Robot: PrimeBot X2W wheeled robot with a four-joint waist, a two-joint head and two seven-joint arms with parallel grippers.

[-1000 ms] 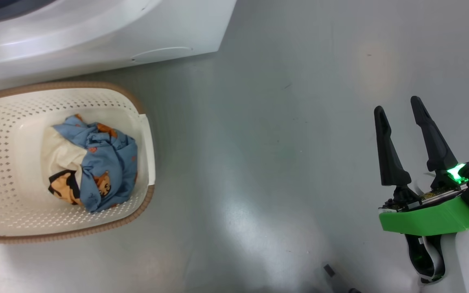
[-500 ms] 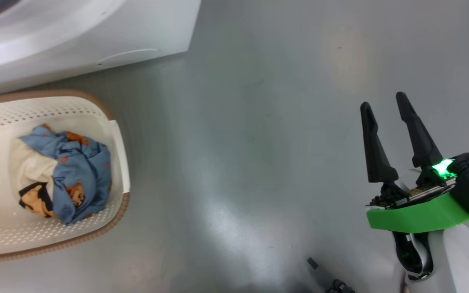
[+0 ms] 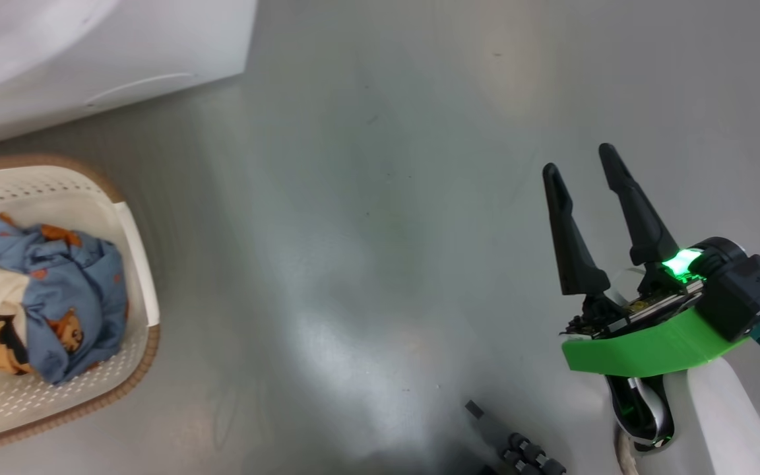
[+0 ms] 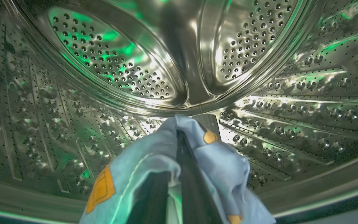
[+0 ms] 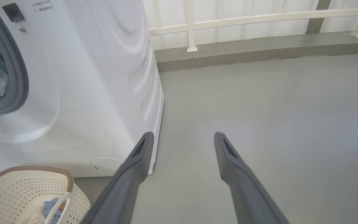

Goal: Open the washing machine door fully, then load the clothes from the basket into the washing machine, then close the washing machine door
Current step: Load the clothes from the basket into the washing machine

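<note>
My left gripper (image 4: 180,134) is deep inside the perforated steel drum (image 4: 104,62) of the washing machine (image 3: 123,53), shut on a light-blue piece of the clothes (image 4: 222,161) with orange prints, which drapes over its fingers. More clothes (image 3: 57,297), blue, cream and orange, lie bunched in the cream basket (image 3: 37,188) on the floor in front of the machine. My right gripper (image 3: 579,158) hangs open and empty over bare floor, far to the right of the basket. In the right wrist view the right gripper (image 5: 183,134) points past the machine's (image 5: 89,93) front corner. The washing machine door is out of view.
The grey rubber ring (image 5: 22,77) frames the drum opening at the left. A white railing (image 5: 259,18) on a grey kerb runs along the back. Wide grey floor (image 3: 386,231) lies between basket and right arm. A dark part of my base (image 3: 518,452) pokes in below.
The head camera has swung to the right, so the basket and machine have slid left in the picture. My right gripper stays open and empty in about the same pose.
</note>
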